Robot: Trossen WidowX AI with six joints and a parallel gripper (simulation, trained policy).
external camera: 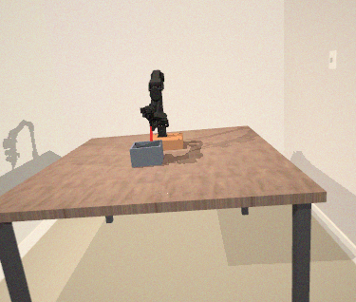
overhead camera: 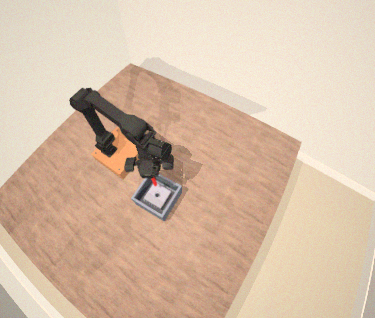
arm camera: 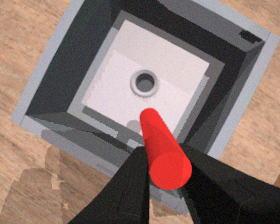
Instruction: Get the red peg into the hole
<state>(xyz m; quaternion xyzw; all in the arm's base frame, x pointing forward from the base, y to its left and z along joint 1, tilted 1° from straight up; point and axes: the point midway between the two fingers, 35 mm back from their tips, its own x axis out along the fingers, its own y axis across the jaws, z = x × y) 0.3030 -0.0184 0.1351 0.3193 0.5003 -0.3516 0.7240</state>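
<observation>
One robot arm, black, jointed, upright, its pincer (external camera: 151,124) pointing down. One peg (external camera: 151,133), red, slender, roughly upright, directly below the pincer and held in it. One box (external camera: 147,155), blue-grey, open-topped, lower than the pincer and toward the viewer. One base block (external camera: 177,141), orange, below the pincer and to its right in view. One table (external camera: 176,183), brown, wood-grained, dark-legged, beneath the pincer. One wall plate (external camera: 332,60), pale, well apart from the pincer, higher, at far right.

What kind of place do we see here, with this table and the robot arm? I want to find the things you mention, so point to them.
Probably a small robot test room: one black arm (overhead camera: 134,126) (external camera: 156,93) is mounted on an orange base plate (overhead camera: 122,171) (external camera: 175,142), an open box (overhead camera: 173,206) (external camera: 147,156) (arm camera: 44,65) shares its wooden table (overhead camera: 215,218) (external camera: 214,179), and plain walls surround it.
</observation>
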